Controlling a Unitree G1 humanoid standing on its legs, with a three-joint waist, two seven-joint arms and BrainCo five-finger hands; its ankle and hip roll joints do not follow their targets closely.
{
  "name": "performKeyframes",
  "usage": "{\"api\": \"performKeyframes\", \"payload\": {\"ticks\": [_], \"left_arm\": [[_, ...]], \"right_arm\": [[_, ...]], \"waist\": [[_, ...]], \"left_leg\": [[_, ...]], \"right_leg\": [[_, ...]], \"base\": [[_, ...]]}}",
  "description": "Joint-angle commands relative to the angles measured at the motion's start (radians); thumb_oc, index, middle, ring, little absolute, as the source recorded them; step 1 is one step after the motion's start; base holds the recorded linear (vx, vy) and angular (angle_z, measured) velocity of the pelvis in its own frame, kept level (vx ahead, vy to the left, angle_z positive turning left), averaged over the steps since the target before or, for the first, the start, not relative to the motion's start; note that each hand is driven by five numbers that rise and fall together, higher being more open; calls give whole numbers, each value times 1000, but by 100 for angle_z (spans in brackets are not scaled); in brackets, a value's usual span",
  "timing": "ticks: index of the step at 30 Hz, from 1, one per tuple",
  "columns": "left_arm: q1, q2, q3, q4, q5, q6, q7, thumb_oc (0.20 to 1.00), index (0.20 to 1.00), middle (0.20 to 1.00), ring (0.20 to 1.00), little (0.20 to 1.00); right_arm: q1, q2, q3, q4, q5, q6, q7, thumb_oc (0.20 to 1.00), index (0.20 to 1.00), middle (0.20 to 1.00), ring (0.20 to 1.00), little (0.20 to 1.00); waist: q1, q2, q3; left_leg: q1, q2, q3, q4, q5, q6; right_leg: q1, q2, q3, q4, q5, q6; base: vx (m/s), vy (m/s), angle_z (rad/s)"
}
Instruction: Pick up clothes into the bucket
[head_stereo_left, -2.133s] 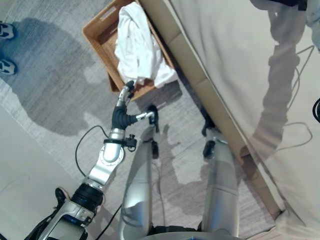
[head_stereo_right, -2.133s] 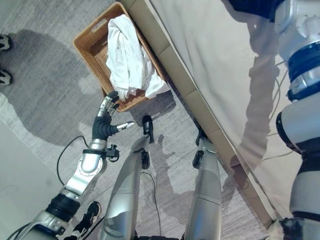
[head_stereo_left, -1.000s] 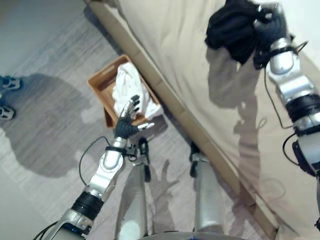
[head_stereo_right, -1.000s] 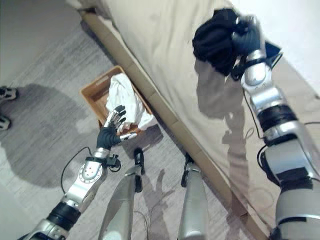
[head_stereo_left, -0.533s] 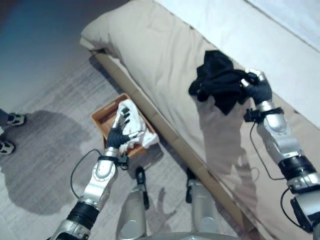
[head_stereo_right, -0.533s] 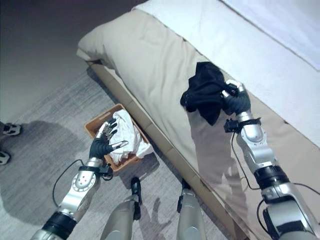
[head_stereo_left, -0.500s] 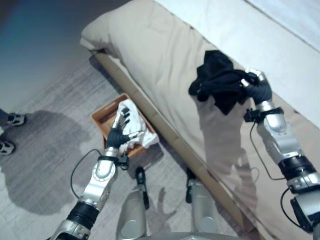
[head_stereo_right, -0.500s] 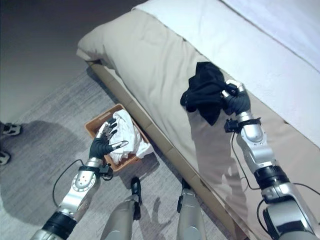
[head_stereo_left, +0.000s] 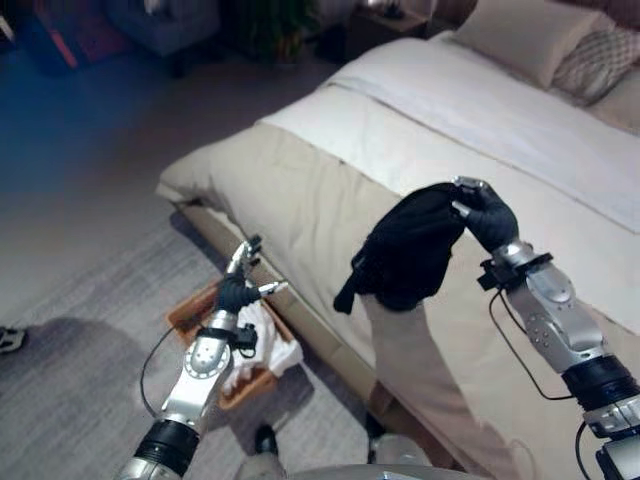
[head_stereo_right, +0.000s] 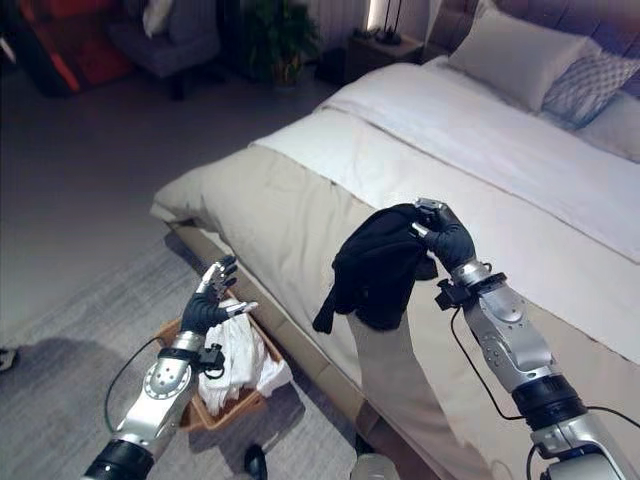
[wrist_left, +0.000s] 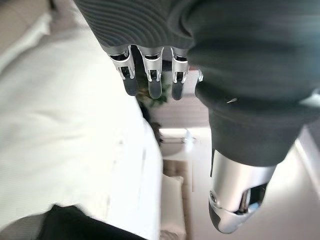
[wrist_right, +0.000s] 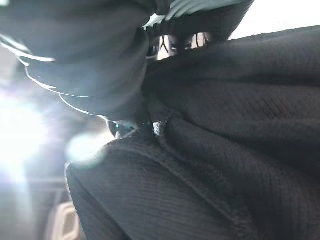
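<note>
Above the bed (head_stereo_right: 300, 215), the right robot hand (head_stereo_right: 447, 240) is clenched on a black garment (head_stereo_right: 375, 262) that hangs free of the cover; the left robot hand (head_stereo_right: 207, 305), fingers spread and holding nothing, hovers over the basket (head_stereo_right: 215, 414) on the floor (head_stereo_right: 80, 380), where a white garment (head_stereo_right: 240, 365) already spills past the rim; risk: the trailing cloth may snag the bed edge or miss the crowded basket; open floor lies on the basket's far side, the bed frame close beside it.
</note>
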Motion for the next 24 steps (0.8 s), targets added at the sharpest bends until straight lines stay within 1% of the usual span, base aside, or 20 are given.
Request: {"api": "performKeyframes", "payload": {"ticks": [1,4,7,9,12,14,15,16,18,20,23,24], "left_arm": [[-12,11,15,13,29,-19,-7,1000,1000,1000,1000,1000],[-27,7,-3,27,60,-7,-2,1000,1000,1000,1000,1000],[-49,4,-25,28,82,-1,-3,1000,1000,1000,1000,1000],[-81,-2,-50,23,87,4,-3,1000,1000,1000,1000,1000],[-113,-12,-71,18,82,7,-2,1000,1000,1000,1000,1000],[-189,-19,-119,4,46,18,-20,1000,1000,1000,1000,1000],[-190,-19,-119,5,46,17,-20,1000,1000,1000,1000,1000],[-252,-17,-160,-3,47,24,-34,1000,1000,1000,1000,1000],[-286,-20,-177,-2,42,25,-38,1000,1000,1000,1000,1000],[-373,-57,-229,17,-19,41,-49,1000,1000,1000,1000,1000],[-412,-69,-250,29,-18,49,-45,1000,1000,1000,1000,1000],[-464,-93,-279,51,-20,59,-36,1000,1000,1000,1000,1000]], "right_arm": [[-75,12,-75,-75,90,-57,-4,200,200,200,200,200],[-109,-3,-69,-107,111,-57,-10,200,200,200,200,200],[-146,-37,-58,-134,136,-54,-5,200,200,200,200,200],[-182,-68,-47,-145,152,-54,-7,200,200,200,200,200],[-205,-91,-32,-133,166,-52,-5,200,200,200,200,200],[-231,-114,1,-132,180,-44,-2,200,200,200,200,200],[-233,-115,2,-131,180,-44,-2,200,200,200,200,200],[-251,-117,26,-128,185,-34,3,200,200,200,200,200],[-263,-117,40,-127,192,-29,7,200,200,200,200,200],[-289,-113,77,-128,209,-20,10,200,200,200,200,200],[-302,-113,91,-124,214,-17,9,200,200,200,200,200],[-316,-121,108,-129,216,-12,8,200,200,200,200,200]], "waist": [[2,-34,-43],[-1,-40,-67],[-5,-42,-88],[-10,-46,-109],[-13,-47,-120],[-22,-46,-131],[-22,-45,-129],[-29,-44,-138],[-32,-43,-141],[-42,-43,-150],[-45,-42,-151],[-54,-42,-155]], "left_leg": [[-21,-1,-44,42,0,-17],[3,2,-37,32,-3,-18],[23,5,-29,23,-5,-20],[35,6,-24,22,-9,-20],[44,8,-20,22,-13,-21],[50,9,-15,23,-15,-23],[50,9,-15,23,-15,-23],[56,10,-12,22,-16,-23],[59,11,-10,21,-16,-24],[66,11,-6,19,-16,-25],[68,12,-4,18,-16,-25],[72,13,-2,17,-16,-25]], "right_leg": [[-16,-28,17,43,64,55],[6,-26,16,35,61,55],[21,-21,18,30,58,57],[31,-18,21,27,57,57],[38,-14,23,20,58,58],[42,-12,26,15,60,58],[42,-11,26,15,60,58],[46,-10,29,13,60,58],[50,-9,30,12,60,58],[54,-8,32,11,60,59],[54,-7,34,10,61,59],[56,-7,37,10,62,60]], "base": [[75,-8,1],[50,-5,0],[32,0,-6],[20,-9,-8],[7,-11,-7],[0,0,0],[2,-14,-4],[14,-9,-4],[14,-5,-4],[11,-7,-6],[8,-4,-6],[10,0,-9]]}}
